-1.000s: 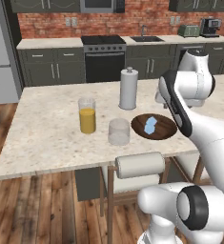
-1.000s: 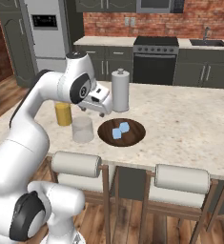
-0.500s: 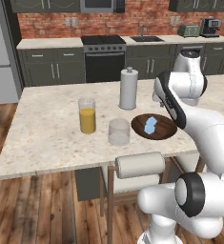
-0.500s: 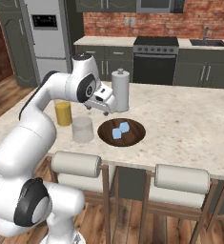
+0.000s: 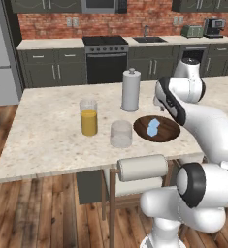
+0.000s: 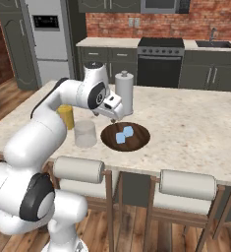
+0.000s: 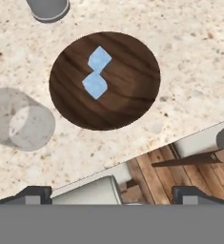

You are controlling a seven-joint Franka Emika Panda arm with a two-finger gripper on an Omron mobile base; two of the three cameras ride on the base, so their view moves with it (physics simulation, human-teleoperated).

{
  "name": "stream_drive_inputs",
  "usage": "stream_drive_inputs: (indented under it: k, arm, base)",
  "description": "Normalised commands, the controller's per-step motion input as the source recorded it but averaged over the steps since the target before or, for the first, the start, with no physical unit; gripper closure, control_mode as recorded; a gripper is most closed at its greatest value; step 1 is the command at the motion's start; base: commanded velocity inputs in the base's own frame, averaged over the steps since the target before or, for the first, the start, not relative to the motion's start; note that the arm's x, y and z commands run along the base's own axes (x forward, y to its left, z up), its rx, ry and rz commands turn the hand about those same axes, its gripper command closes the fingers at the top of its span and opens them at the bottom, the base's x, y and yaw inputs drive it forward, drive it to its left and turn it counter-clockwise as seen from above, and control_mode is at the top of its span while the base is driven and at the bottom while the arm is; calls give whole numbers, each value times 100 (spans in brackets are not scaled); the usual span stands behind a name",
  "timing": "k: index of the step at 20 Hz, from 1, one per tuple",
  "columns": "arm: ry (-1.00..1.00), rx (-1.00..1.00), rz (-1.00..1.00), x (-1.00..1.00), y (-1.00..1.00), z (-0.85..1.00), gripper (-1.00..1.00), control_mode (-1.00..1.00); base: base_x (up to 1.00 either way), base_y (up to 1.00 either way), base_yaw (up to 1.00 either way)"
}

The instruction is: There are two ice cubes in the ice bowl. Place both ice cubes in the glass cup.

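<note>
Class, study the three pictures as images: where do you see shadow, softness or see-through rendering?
Left base view: the ice cubes look soft-edged in the ice bowl. Right base view: the hand hangs above the bowl's rim, its shadow hard to tell on the dark wood. Hand view: the glass cup renders see-through, the counter's speckle showing through it, and the cubes appear sharpest.

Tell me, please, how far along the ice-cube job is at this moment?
Nothing is done: both ice cubes lie in the ice bowl, and the glass cup is empty. The gripper hovers above the bowl, open and holding nothing. Both pick-ups and drops remain.
</note>
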Motion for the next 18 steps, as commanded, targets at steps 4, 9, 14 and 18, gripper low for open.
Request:
stream_drive_inputs:
  k: [4, 9, 14, 18]
  arm:
    - [7, 6, 0, 22, -3, -44, -100, -100]
    - [13, 1, 0, 22, 0, -56, -100, -100]
    - [17, 0, 0, 31, 0, -58, -100, -100]
    - [13, 0, 0, 33, 0, -47, -100, -100]
  base:
    - [0, 0, 0]
    - [0, 0, 0]
    - [0, 0, 0]
    - [0, 0, 0]
